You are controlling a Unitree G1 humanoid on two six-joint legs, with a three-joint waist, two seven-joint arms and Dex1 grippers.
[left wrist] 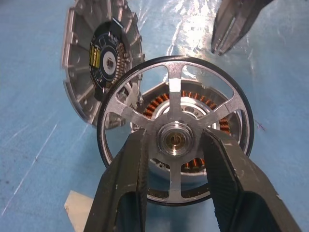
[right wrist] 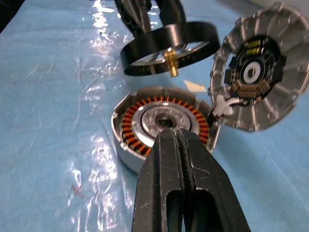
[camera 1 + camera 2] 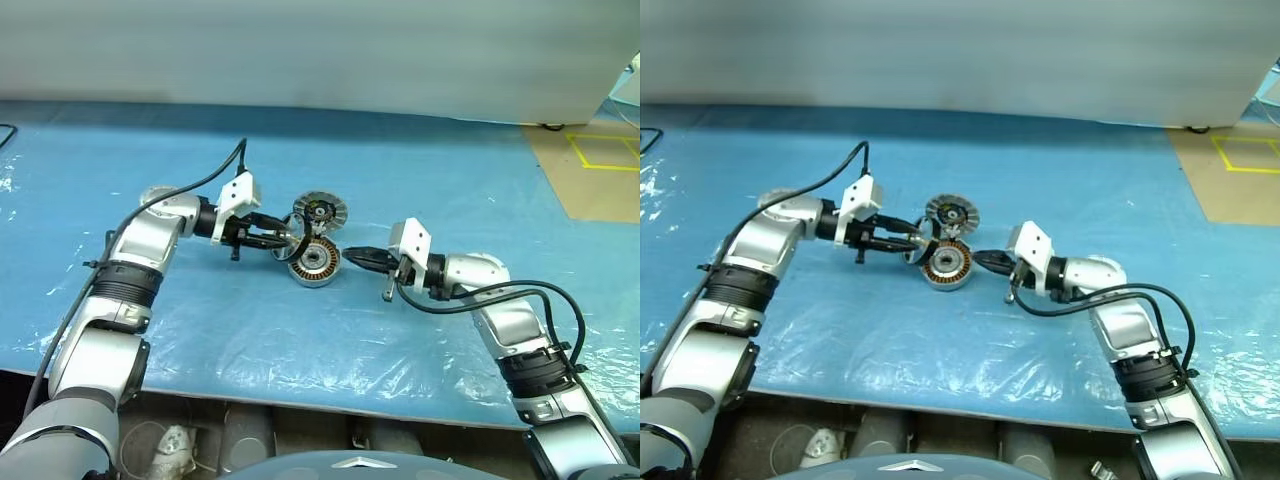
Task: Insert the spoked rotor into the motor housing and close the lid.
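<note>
My left gripper is shut on the hub of the spoked rotor, a dark-rimmed wheel with silver spokes. It holds the rotor tilted just above the motor housing, whose copper windings ring a silver hub. The lid, a ribbed silver disc with a dark circuit centre, stands open on edge behind the housing and touches it. My right gripper is shut and empty, its tip just right of the housing.
Everything lies on a blue table covered with clear plastic film. Its front edge runs close to me. A brown patch with yellow tape lies far right. A small beige tape scrap sits by the housing.
</note>
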